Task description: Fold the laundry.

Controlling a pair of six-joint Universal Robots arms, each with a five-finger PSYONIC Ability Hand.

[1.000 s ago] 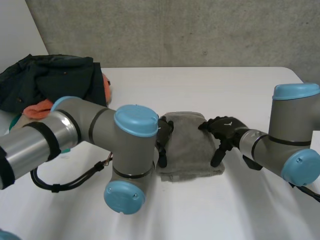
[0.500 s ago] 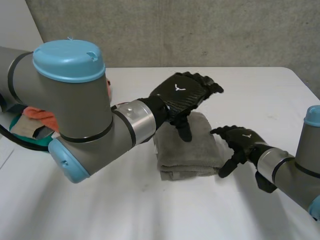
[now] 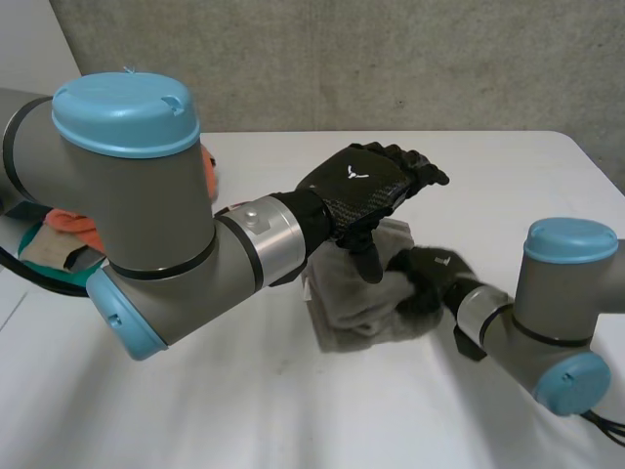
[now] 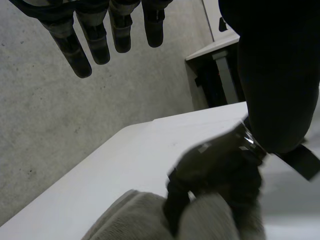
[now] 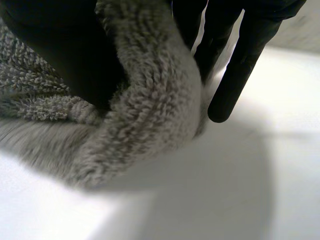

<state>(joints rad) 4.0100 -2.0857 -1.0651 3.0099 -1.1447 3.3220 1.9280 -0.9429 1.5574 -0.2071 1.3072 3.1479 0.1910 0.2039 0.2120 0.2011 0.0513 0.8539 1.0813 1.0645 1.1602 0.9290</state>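
A folded grey towel (image 3: 356, 305) lies in the middle of the white table (image 3: 508, 176). My right hand (image 3: 427, 277) is at its right edge, thumb on top and fingers curled around, pinching a bulge of the pile. In the right wrist view the towel (image 5: 150, 110) bunches between the thumb and the fingers (image 5: 235, 65). My left hand (image 3: 366, 186) hovers above the towel's far part, fingers straight and holding nothing. The left wrist view shows its straight fingers (image 4: 100, 35) over the right hand (image 4: 215, 170) gripping the towel (image 4: 130, 220).
A pile of clothes with an orange piece (image 3: 73, 223) lies at the table's left, mostly behind my left arm (image 3: 146, 215). A concrete wall (image 3: 391, 59) runs behind the table. Dark furniture (image 4: 215, 75) stands beyond the table's far end.
My right hand has moved in from beside the towel and closed on its right edge. My left hand rose from the towel's left side and now hangs above it.
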